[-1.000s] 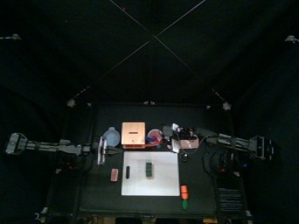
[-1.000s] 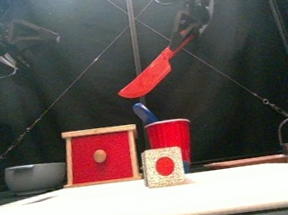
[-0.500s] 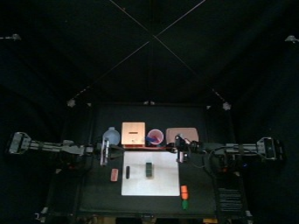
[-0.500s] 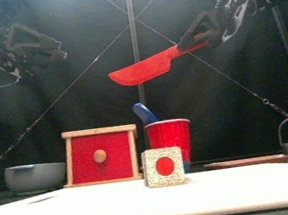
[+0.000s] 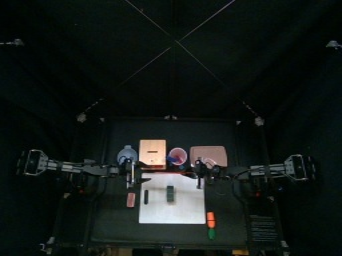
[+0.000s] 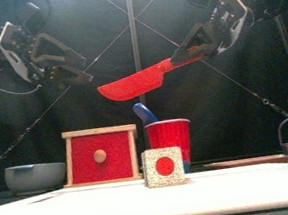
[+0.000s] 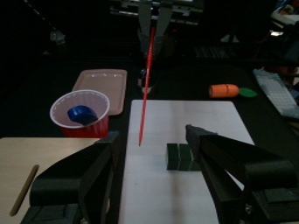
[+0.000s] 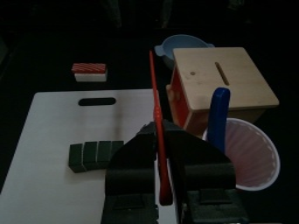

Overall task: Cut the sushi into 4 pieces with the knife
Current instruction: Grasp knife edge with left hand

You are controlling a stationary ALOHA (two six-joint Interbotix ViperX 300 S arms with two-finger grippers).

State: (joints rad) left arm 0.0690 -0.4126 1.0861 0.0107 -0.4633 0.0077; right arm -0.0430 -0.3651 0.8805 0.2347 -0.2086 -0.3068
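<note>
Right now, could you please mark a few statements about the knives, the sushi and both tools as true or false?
1. The right tool holds the red knife in the air, clear of the sushi roll. True.
2. The sushi roll lies in four separate pieces. False: its blocks sit together as one roll on the white cutting board.
3. The blue knife stands in the red cup. True.
4. The left tool is shut on the sushi roll. False: it is open, up in the air, and holds nothing.
</note>
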